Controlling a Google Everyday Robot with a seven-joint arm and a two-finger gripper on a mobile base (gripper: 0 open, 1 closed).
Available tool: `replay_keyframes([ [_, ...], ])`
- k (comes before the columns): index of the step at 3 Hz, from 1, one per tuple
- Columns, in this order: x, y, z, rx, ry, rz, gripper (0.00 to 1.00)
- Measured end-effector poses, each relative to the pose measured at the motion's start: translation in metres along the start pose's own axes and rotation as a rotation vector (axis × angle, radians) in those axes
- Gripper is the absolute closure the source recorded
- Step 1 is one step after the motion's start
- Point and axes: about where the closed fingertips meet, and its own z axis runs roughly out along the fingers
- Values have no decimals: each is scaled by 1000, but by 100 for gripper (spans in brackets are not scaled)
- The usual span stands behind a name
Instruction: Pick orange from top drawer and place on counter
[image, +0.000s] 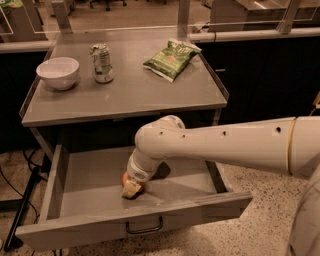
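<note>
One step in hand, likely the grasp: tool (131, 190) low in drawer (90, 175) at orange (124, 178), just closed; next, secure pinch, lift clear, carry toward 12 o'clock onto worktop (135, 95).

The orange (125, 179) lies in the open top drawer (75, 232), partly hidden behind the end effector (131, 189).
</note>
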Motion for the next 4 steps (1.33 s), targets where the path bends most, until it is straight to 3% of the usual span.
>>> replay_keyframes([
  [1, -6, 4, -28, 22, 16, -9, 100],
  [3, -16, 6, -117, 92, 59, -8, 100],
  [4, -16, 6, -117, 92, 59, -8, 100],
])
